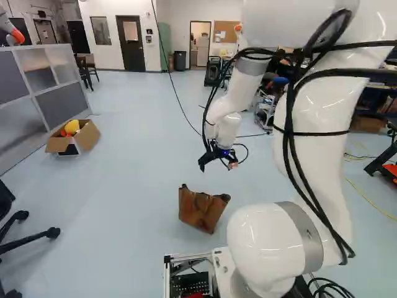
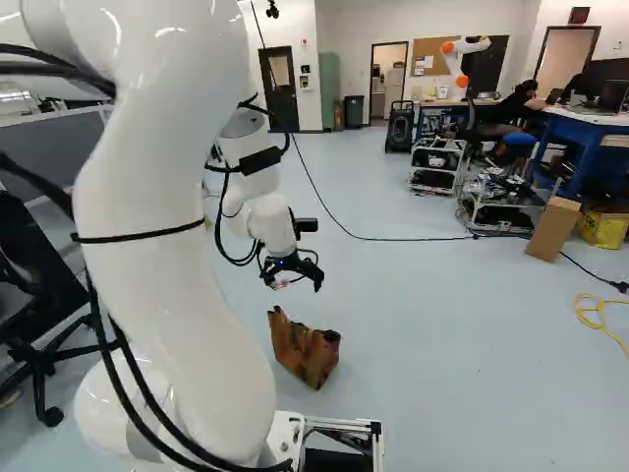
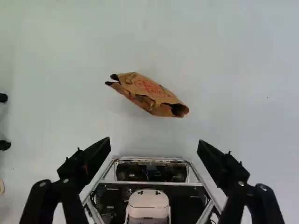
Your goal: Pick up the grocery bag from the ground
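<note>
Grocery bag [image 3: 147, 95], brown paper, one: on near floor [image 1: 136, 211], below and ahead of fingers [image 3: 97, 155]. Long axis: aslant to finger span. Fingers: spread wide, unladen.

The arm [image 1: 322, 124], toward three o'clock in the left base view, is glossy white with rounded joints and, at four o'clock, a grey band [image 1: 310, 237]. Black cables [image 1: 353, 72] loop along it, under a thin dark strap [image 1: 316, 133]. The gripper [image 2: 294, 279] is black, angular, with pale round screws [image 3: 241, 183].
</note>
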Controlling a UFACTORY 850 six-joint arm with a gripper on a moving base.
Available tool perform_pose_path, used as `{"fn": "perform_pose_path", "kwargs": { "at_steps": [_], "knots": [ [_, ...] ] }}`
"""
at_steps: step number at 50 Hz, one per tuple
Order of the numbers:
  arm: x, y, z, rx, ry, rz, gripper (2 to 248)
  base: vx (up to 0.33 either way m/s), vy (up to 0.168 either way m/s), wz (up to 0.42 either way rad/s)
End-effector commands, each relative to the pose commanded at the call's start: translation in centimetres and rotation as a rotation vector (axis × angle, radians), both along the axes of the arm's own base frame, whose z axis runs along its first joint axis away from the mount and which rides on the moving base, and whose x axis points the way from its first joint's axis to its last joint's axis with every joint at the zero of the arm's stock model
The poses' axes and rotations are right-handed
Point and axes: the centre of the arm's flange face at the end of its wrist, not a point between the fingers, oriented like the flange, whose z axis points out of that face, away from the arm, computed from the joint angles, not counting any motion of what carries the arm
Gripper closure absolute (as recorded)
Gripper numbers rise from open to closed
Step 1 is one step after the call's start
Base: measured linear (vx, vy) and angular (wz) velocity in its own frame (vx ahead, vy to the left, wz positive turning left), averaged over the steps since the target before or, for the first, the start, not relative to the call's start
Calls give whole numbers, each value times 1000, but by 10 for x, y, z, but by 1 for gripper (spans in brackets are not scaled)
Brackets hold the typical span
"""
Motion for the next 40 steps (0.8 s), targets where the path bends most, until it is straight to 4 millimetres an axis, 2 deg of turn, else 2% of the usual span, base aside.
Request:
{"fn": "perform_pose_path", "kwargs": {
  "at_steps": [17,40],
  "knots": [
    [39,0,-46,0,56,0,3,0,0,0],
    [79,0,-109,0,110,0,3,0,0,0]
  ]
}}
